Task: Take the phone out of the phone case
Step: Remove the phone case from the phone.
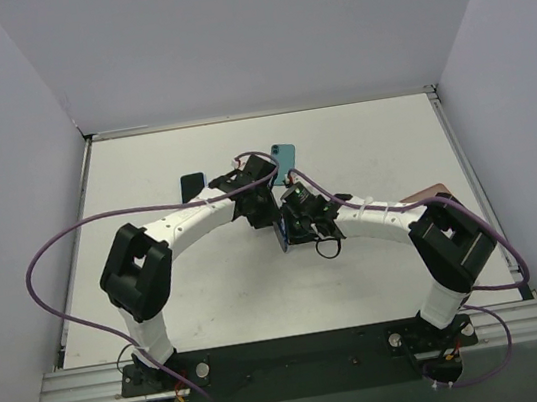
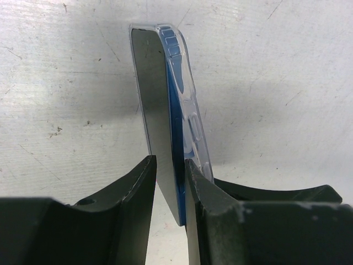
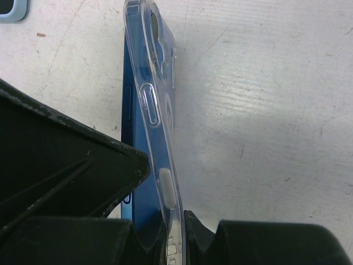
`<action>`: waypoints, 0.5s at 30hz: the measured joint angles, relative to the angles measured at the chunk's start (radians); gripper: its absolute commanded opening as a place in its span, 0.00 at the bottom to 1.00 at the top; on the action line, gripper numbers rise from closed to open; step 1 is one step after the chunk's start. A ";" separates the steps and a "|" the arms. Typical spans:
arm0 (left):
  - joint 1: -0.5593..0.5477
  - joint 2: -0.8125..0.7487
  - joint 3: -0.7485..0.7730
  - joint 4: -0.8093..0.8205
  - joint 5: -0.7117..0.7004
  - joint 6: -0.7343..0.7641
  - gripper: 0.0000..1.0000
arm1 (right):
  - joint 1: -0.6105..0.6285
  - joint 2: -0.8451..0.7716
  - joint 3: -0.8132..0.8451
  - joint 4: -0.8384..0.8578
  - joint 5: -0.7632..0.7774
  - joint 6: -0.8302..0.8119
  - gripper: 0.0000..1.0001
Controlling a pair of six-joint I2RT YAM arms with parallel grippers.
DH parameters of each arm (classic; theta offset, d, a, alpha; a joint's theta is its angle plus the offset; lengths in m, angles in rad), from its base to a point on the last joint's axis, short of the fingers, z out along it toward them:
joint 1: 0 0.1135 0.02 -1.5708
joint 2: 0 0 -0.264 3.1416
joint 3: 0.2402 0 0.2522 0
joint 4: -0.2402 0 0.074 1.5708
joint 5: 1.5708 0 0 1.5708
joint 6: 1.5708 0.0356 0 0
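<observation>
Top external view: both arms meet over the middle of the table (image 1: 223,304), holding a blue phone (image 1: 281,231) on edge between them. Left wrist view: the left gripper (image 2: 170,185) pinches the phone's near end, and the clear case (image 2: 190,110) bulges off its right side. Right wrist view: the right gripper (image 3: 162,234) clamps narrowly on the case's near end, with the phone against its left.
</observation>
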 measured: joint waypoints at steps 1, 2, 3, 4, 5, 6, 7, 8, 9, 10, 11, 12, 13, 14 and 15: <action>0.000 0.002 0.001 0.000 0.001 0.000 0.31 | -0.001 0.000 0.000 -0.001 0.000 0.001 0.00; 0.000 0.003 0.003 0.000 0.001 0.000 0.26 | -0.003 0.000 0.000 -0.002 0.000 0.001 0.00; -0.002 0.006 0.006 0.000 0.000 0.000 0.25 | -0.004 0.000 0.000 -0.003 -0.001 0.003 0.00; -0.002 0.009 0.010 -0.002 -0.002 0.000 0.25 | -0.005 0.000 0.000 -0.003 -0.001 0.005 0.00; -0.003 0.011 0.014 -0.005 -0.006 0.000 0.25 | -0.006 0.000 0.000 -0.004 -0.001 0.008 0.00; -0.005 0.013 0.018 -0.010 -0.011 0.000 0.25 | -0.007 0.000 0.000 -0.004 -0.001 0.010 0.00; -0.006 0.014 0.021 -0.014 -0.014 0.000 0.25 | -0.007 0.000 0.000 -0.004 -0.002 0.011 0.00; -0.006 0.015 0.023 -0.019 -0.018 0.000 0.25 | -0.008 0.000 0.000 -0.004 -0.002 0.013 0.00; -0.007 0.015 0.024 -0.021 -0.022 0.000 0.25 | -0.008 0.000 0.000 -0.004 -0.003 0.013 0.00; -0.008 0.015 0.024 -0.022 -0.026 0.000 0.25 | -0.008 0.000 0.000 -0.004 -0.004 0.013 0.00; -0.010 0.014 0.024 -0.023 -0.035 0.000 0.25 | -0.008 0.000 0.000 -0.004 -0.006 0.014 0.00; -0.012 0.013 0.024 -0.023 -0.040 0.000 0.25 | -0.009 0.000 0.000 -0.004 -0.006 0.015 0.00; -0.013 0.012 0.024 -0.024 -0.048 0.000 0.25 | -0.009 0.000 0.000 -0.004 -0.008 0.016 0.00; -0.015 0.012 0.024 -0.025 -0.055 0.000 0.25 | -0.009 0.000 0.000 -0.004 -0.010 0.016 0.00; -0.017 0.012 0.025 -0.026 -0.062 0.000 0.25 | -0.010 0.000 0.000 -0.004 -0.011 0.018 0.00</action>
